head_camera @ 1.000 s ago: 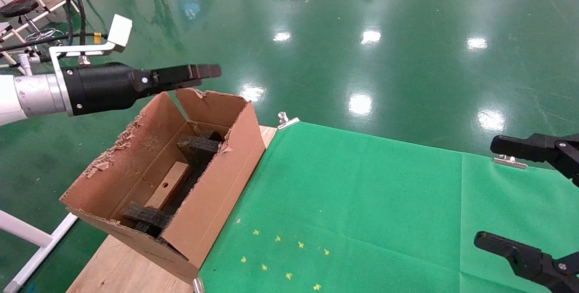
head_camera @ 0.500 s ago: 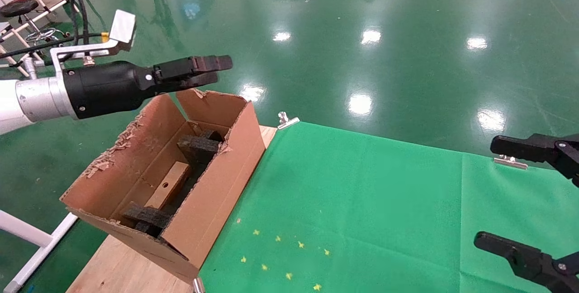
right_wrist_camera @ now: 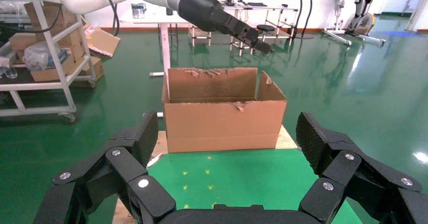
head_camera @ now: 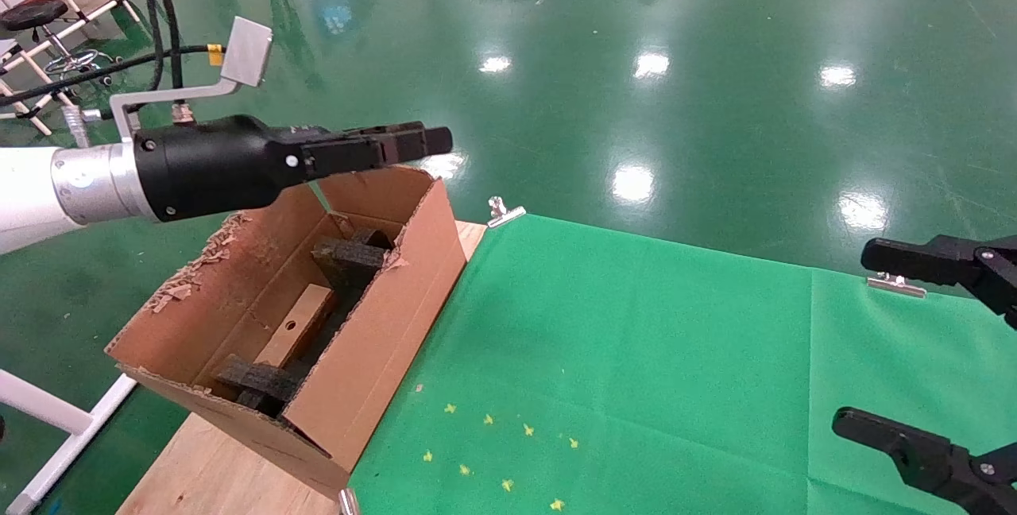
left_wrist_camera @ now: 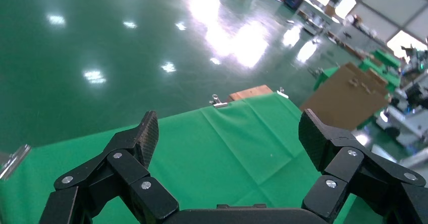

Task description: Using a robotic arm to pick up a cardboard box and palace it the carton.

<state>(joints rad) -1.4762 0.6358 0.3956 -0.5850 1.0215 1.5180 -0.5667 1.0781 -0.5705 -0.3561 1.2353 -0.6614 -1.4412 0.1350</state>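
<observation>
2 grippers show here, and neither holds anything. The left gripper reaches out level above the far rim of the carton; its own wrist view shows the fingers spread wide with only green cloth between them, which suggests the drop is already done. The cardboard box lies flat on the carton's floor, wedged lengthways between black foam pieces at its 12 o'clock and 6 o'clock ends, its small round hole facing up. The carton stands at about 9 o'clock on the table, partly on bare wood, its torn flaps upright so the mouth is open. The right gripper waits parked at 3 o'clock, jaws wide apart, well clear of the carton. A green cloth, clipped at the far edge and marked with small yellow stars, covers most of the table. Beyond it spreads a glossy green floor mirroring ceiling lights, with racks at 10 o'clock.
</observation>
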